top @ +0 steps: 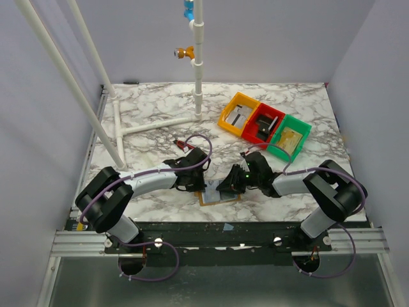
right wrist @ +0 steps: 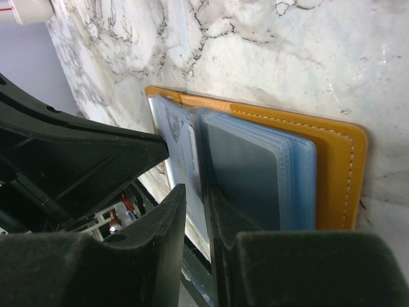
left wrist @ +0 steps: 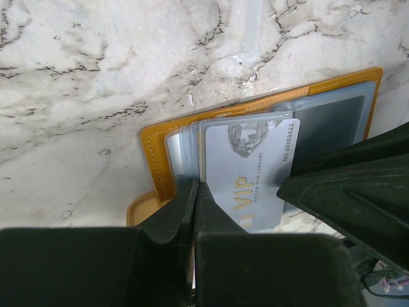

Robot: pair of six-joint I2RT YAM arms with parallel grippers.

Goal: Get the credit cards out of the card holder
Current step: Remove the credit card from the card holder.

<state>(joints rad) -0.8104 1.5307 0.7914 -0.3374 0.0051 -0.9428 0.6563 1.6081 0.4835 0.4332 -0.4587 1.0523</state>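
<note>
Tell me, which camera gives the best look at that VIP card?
The left wrist view: the card faces the camera over the open wallet, and its print is readable. The right wrist view sees it nearly edge-on, so the print is unreadable. The top view shows only a small pale patch between the two arms.

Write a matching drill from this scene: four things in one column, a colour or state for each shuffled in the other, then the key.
1. card holder
2. VIP card
3. rightmost bin
4. left gripper

A. green
B. mustard-brown
C. shut
D. pale grey

Pairs: 1-B, 2-D, 3-A, 4-C
</note>
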